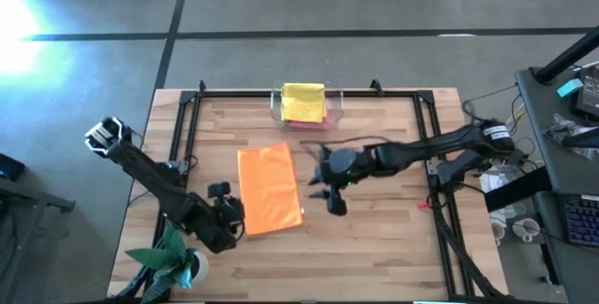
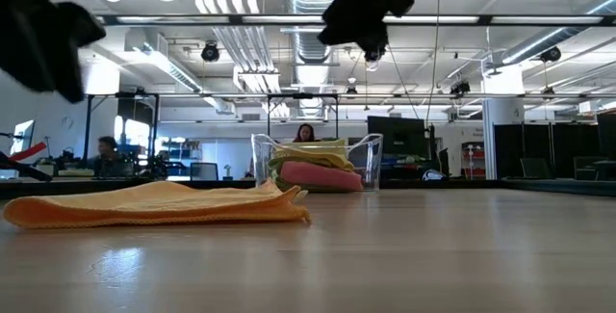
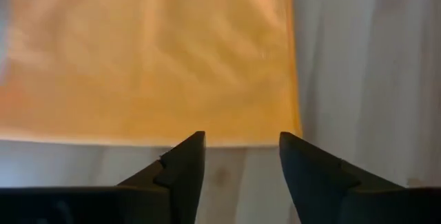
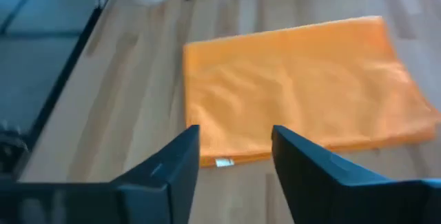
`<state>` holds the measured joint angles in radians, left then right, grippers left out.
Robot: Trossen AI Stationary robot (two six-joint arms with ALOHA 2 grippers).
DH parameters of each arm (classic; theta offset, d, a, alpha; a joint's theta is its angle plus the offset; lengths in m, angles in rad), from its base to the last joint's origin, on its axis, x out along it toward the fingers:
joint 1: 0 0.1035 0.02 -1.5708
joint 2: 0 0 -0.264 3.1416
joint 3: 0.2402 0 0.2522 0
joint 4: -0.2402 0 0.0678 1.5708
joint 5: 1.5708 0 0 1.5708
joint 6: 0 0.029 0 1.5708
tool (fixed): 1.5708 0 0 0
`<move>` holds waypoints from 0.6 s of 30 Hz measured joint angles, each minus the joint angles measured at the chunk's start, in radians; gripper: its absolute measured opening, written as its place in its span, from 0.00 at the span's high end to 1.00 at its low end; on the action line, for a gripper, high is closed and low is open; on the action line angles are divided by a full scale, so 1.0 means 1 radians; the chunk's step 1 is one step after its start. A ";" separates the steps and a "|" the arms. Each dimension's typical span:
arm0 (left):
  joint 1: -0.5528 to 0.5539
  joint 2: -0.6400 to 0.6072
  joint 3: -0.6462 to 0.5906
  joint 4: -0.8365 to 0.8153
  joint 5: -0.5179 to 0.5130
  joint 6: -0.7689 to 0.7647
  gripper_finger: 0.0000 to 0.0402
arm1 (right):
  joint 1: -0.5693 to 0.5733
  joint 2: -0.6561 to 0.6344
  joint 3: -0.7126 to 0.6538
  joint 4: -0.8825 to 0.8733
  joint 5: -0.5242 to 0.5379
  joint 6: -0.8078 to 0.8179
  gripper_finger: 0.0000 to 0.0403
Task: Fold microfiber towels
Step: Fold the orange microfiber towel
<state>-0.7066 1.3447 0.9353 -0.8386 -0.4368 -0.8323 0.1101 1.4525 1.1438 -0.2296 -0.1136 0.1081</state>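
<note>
An orange microfiber towel lies folded flat on the wooden table, left of centre; the low view shows it as a low, layered heap. My left gripper hovers open by the towel's near left edge, with the towel's edge just beyond its fingertips. My right gripper hangs open above the table to the right of the towel, looking across it; nothing is between its fingers. A yellow towel lies folded on a pink one in a clear tray.
The clear tray stands at the middle of the table's far edge. A small green plant in a white pot stands at the near left corner, close to my left arm. A black frame runs along the table's sides.
</note>
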 joint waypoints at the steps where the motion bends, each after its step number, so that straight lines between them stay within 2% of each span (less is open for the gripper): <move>1: 0.000 0.008 -0.015 0.023 0.024 -0.001 0.56 | 0.012 0.022 0.000 0.017 -0.002 -0.028 0.57; 6: 0.000 0.054 -0.045 0.099 0.121 -0.051 0.53 | 0.044 0.108 0.023 0.049 -0.004 -0.120 0.53; 10: -0.005 0.095 -0.046 0.179 0.138 -0.038 0.53 | 0.045 0.180 0.056 0.047 -0.002 -0.119 0.54; 13: -0.008 0.129 -0.046 0.253 0.142 0.031 0.53 | 0.045 0.235 0.090 0.043 -0.003 -0.119 0.54; 18: -0.011 0.216 -0.046 0.281 0.145 0.085 0.53 | 0.048 0.316 0.166 0.013 -0.098 -0.118 0.55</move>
<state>-0.7177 1.5610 0.8896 -0.5572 -0.2922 -0.7471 0.1577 1.7687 1.3095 -0.2168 -0.2114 -0.0099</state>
